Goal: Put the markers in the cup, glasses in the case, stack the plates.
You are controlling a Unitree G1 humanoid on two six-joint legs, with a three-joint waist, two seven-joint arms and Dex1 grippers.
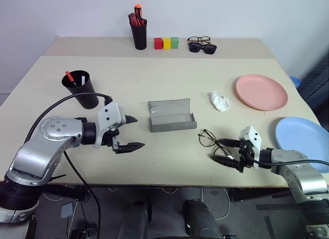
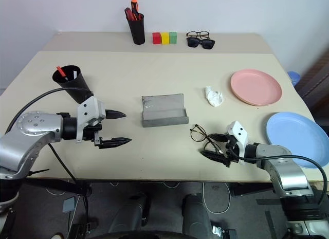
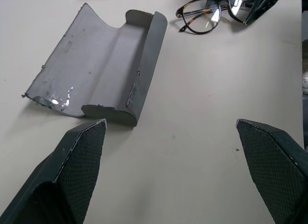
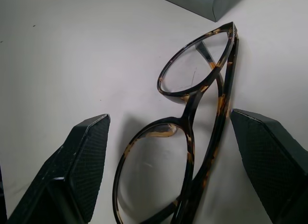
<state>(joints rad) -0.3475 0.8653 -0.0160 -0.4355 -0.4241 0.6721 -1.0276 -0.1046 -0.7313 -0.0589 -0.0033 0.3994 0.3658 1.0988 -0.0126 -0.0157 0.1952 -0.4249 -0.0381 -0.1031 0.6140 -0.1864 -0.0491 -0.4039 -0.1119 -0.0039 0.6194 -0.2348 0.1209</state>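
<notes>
The glasses (image 1: 207, 138), thin dark frames with round clear lenses, lie folded on the table near its front edge. My right gripper (image 1: 218, 150) is open, with one finger on each side of the glasses (image 4: 192, 113), apart from them. The grey case (image 1: 172, 115) lies open at the table's middle. My left gripper (image 1: 140, 132) hovers open just left of the case (image 3: 106, 65), holding nothing. The black cup (image 1: 81, 88) stands at the left with a red marker (image 1: 69, 77) in it. The pink plate (image 1: 261, 92) and blue plate (image 1: 303, 137) lie apart at the right.
A black pen holder (image 1: 139, 31) with orange-tipped pens, three coloured blocks (image 1: 165, 42), and sunglasses beside a clear pair (image 1: 201, 45) line the far edge. A crumpled white tissue (image 1: 220, 100) lies between the case and the pink plate.
</notes>
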